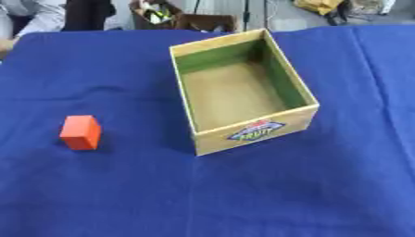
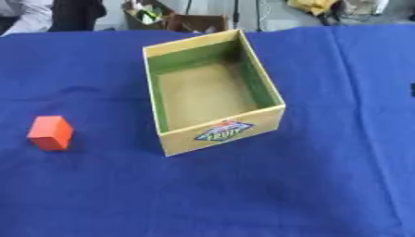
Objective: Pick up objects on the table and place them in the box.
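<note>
Only a sliver of what looks like my right hand shows, in the right eye view, so can't say what my hands are doing. Orange block sits on the blue counter, left of the empty box. Looks light and rigid; I'd pinch its flat opposite sides.

of the robot's body only a small sliver shows, at the far right edge of the right eye view, on the side where the right arm comes in. it looks like a bit of the right hand, though it is too small to be sure. it is black, narrow and taller than wide, cut off by the picture's edge. its shape and surface detail are too small to make out.
</note>
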{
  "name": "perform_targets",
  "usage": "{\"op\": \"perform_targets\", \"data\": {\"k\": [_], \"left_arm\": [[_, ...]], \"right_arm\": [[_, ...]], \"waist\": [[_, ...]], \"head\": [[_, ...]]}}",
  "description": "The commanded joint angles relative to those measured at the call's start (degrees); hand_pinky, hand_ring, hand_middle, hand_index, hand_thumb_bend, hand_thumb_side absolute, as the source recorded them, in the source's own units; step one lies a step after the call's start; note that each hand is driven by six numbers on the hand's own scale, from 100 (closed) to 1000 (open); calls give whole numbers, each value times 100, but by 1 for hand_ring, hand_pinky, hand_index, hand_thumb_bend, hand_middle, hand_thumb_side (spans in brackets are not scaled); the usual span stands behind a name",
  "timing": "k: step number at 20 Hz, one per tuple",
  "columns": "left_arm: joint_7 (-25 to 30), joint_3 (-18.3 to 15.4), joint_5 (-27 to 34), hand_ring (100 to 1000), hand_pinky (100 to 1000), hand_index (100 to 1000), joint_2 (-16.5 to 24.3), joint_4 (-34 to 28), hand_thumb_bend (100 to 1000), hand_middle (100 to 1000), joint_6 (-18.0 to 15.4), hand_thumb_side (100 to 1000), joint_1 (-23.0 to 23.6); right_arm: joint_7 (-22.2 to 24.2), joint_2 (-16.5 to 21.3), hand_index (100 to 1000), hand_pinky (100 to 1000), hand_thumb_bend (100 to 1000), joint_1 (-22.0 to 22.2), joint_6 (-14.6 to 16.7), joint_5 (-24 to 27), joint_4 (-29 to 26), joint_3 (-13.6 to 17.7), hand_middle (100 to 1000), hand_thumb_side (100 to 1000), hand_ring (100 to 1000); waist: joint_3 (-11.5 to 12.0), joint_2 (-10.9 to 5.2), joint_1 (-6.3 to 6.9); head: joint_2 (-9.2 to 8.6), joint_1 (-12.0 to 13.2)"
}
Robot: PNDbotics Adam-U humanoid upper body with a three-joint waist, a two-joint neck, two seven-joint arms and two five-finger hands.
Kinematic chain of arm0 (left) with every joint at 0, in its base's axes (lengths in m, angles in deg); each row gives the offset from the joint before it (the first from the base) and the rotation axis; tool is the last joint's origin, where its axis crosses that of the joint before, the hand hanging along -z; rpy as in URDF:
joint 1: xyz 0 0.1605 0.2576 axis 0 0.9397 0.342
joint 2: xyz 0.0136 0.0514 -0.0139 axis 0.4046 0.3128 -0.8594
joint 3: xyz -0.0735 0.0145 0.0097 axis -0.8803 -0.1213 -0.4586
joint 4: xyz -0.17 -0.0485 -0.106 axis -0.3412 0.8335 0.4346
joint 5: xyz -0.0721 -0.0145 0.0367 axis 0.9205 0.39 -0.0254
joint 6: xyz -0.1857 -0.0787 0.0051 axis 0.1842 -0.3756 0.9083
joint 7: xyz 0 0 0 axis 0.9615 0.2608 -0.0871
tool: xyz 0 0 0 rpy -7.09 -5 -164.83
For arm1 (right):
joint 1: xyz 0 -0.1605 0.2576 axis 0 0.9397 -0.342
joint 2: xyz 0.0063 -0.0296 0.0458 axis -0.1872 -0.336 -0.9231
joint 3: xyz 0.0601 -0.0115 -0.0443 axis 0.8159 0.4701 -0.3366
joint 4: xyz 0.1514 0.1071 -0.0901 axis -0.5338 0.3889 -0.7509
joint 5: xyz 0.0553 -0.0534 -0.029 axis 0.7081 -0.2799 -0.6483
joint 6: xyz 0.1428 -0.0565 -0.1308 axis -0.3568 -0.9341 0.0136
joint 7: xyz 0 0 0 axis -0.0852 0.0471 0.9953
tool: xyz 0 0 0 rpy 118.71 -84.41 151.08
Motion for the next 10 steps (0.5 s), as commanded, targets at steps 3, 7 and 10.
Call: {"op": "perform_targets", "data": {"k": [3,7,10], "left_arm": [[182,264,104,835,656,1000,323,-32,655,808,-38,1000,-273],[289,427,204,828,644,996,295,-54,639,802,-69,1000,-401],[327,527,281,823,632,993,279,-97,626,797,-50,1000,-452]], "right_arm": [[41,141,721,782,100,-33,20,39,-127,-11,576,804,720],[60,135,721,783,100,-32,12,45,-127,-19,576,803,721],[69,134,722,784,100,-32,6,43,-127,-24,576,804,721]], "waist": [[-27,-112,3],[-45,-110,14],[-52,-109,22]], "head": [[-66,45],[-58,58],[-48,70]]}}
